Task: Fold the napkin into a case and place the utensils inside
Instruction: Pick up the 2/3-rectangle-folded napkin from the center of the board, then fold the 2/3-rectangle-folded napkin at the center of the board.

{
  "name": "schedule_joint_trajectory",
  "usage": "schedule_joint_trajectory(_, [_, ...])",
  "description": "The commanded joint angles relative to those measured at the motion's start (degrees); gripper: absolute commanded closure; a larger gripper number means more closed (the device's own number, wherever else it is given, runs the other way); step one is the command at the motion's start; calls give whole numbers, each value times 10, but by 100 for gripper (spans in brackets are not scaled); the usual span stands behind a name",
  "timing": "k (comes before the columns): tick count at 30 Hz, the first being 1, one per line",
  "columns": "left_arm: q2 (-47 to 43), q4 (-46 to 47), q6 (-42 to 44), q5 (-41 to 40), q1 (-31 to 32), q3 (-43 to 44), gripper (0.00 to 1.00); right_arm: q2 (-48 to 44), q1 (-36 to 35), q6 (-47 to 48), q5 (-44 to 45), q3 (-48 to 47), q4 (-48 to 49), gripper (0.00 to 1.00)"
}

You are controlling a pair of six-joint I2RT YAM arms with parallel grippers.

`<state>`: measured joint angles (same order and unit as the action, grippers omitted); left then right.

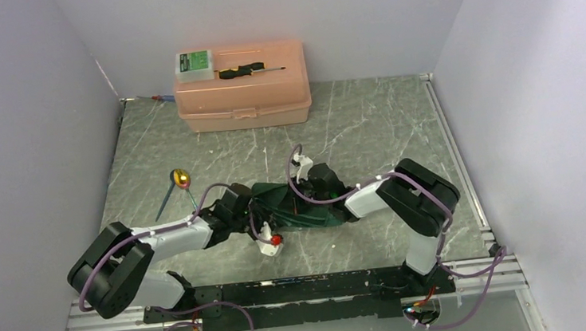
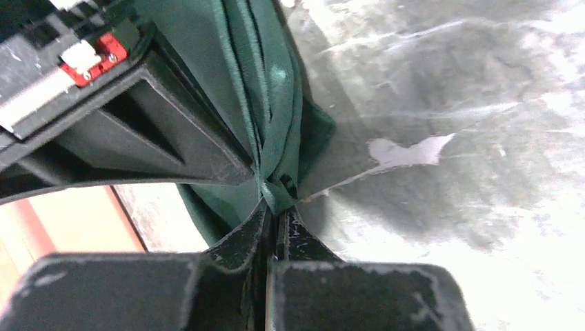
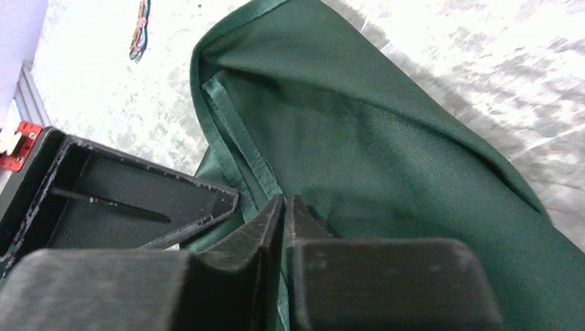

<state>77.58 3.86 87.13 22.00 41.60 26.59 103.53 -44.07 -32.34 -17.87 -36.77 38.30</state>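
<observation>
Both grippers sit on the napkin (image 1: 310, 214). Top view: napkin bunched at worktop (image 1: 382, 118) centre, both grippers' fingers close together near its middle-left; utensils (image 1: 180, 178) lie apart, off napkin's far-left, nearer left arm. Left wrist: jaws pressed together, pinching napkin's (image 2: 276, 103) gathered hem. Right wrist: jaws slightly open over napkin, cloth spreading beyond. Prob. fold unfinished; utensils suit left arm next.
</observation>
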Motion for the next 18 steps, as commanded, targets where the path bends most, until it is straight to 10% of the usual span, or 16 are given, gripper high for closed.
schedule_joint_trajectory(1, [10, -38, -73, -9, 0, 39, 97, -72, 1, 44, 35, 9, -10, 82])
schedule_joint_trajectory(8, [10, -63, -70, -2, 0, 39, 97, -197, 4, 121, 169, 22, -57, 36])
schedule_joint_trajectory(10, [9, -65, -69, 0, 0, 38, 97, -216, 11, 86, 246, 34, -40, 3])
schedule_joint_trajectory(18, [8, -68, -87, -2, 0, 46, 97, -221, 53, 169, 88, 164, 206, 0])
